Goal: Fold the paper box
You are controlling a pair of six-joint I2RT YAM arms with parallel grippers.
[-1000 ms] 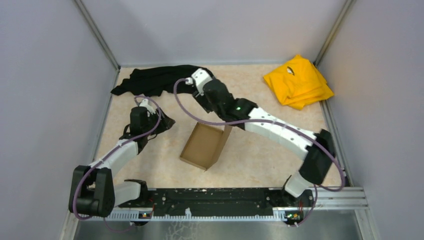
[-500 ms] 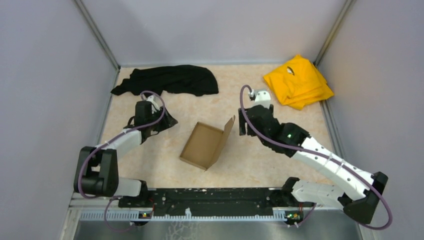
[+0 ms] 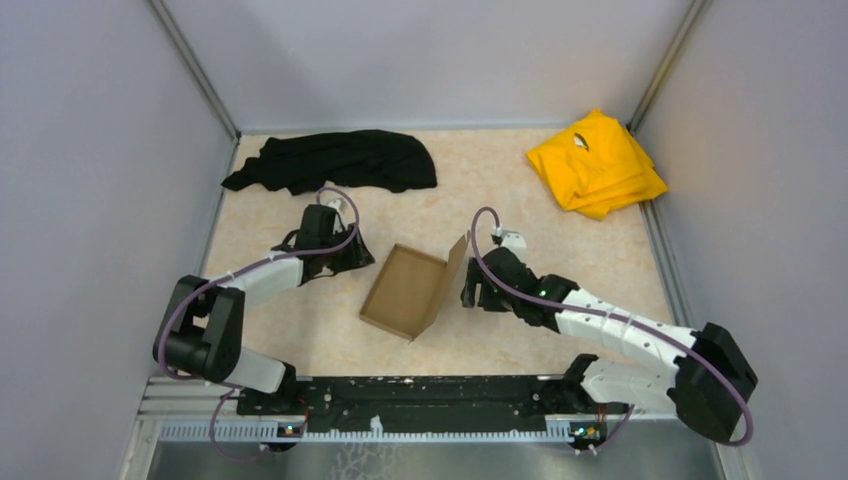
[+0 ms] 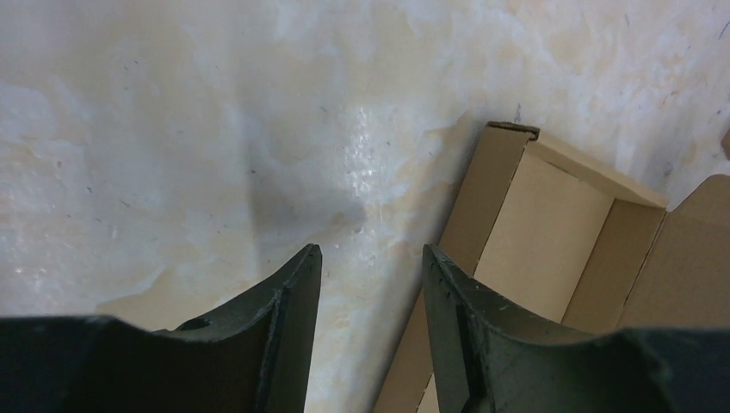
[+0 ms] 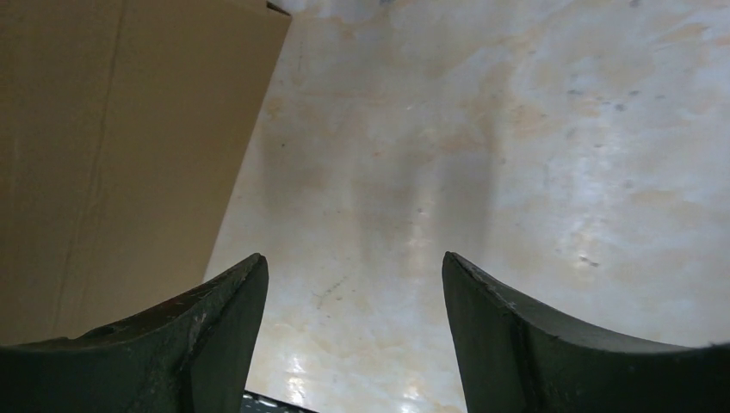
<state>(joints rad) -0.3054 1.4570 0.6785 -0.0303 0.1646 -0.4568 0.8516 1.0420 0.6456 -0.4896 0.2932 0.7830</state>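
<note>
The shallow brown cardboard box sits open in the middle of the mottled beige table, its lid standing up along the right side. A claw flanks it on each side: the left gripper is just beside the box's left wall and the right gripper is just outside the raised lid, both with fingers spread and nothing between them. My worry is that the box is light and nothing pins it, so a shove on the lid from the right would likely skate the whole thing leftward instead of bending the crease. One finger of the left claw seems to overlap the box wall in its own camera and could catch and buckle that thin edge, though I can't tell if it touches. Room is generous, with bare tabletop beyond and in front of the box. The crumpled black cloth and folded yellow cloth lie well apart at the far corners.
</note>
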